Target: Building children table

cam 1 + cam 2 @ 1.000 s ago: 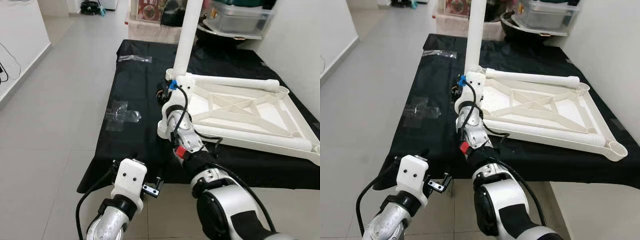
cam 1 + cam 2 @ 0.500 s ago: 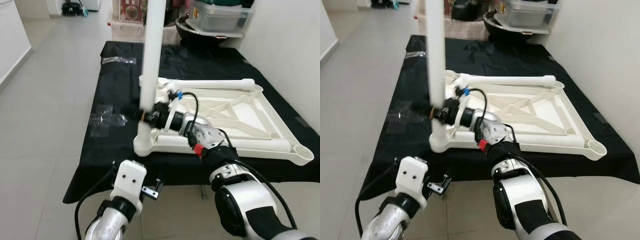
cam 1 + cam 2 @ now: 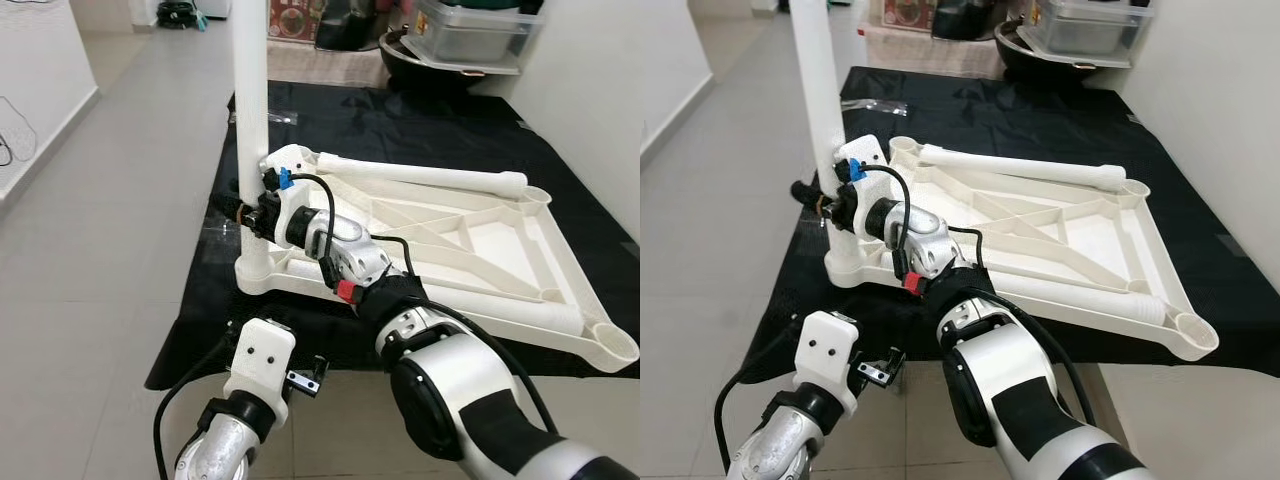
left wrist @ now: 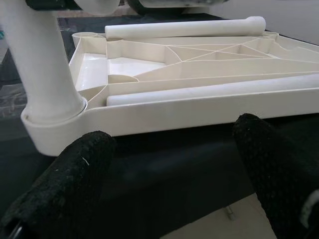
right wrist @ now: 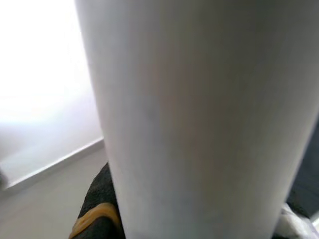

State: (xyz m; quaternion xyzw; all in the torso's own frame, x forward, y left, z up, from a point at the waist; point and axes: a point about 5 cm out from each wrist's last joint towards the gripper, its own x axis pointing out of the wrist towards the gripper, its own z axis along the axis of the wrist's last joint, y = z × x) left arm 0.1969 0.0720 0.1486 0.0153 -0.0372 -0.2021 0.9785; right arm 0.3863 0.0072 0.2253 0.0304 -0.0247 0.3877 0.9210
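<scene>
- A home, most likely a living area or a hallway that doubles as storage.
- Pale floor tiles (image 3: 120,200) run back along a white wall (image 3: 35,80) with a low skirting board.
- Well beyond the right gripper's jaws, household clutter stands at the far end of the black cloth (image 3: 420,120): a clear plastic storage box (image 3: 470,30) with a lid and a printed carton (image 3: 290,18).
- A dark round shape beside the box (image 3: 400,45) may be a pan or basin; it is too cropped to tell.
</scene>
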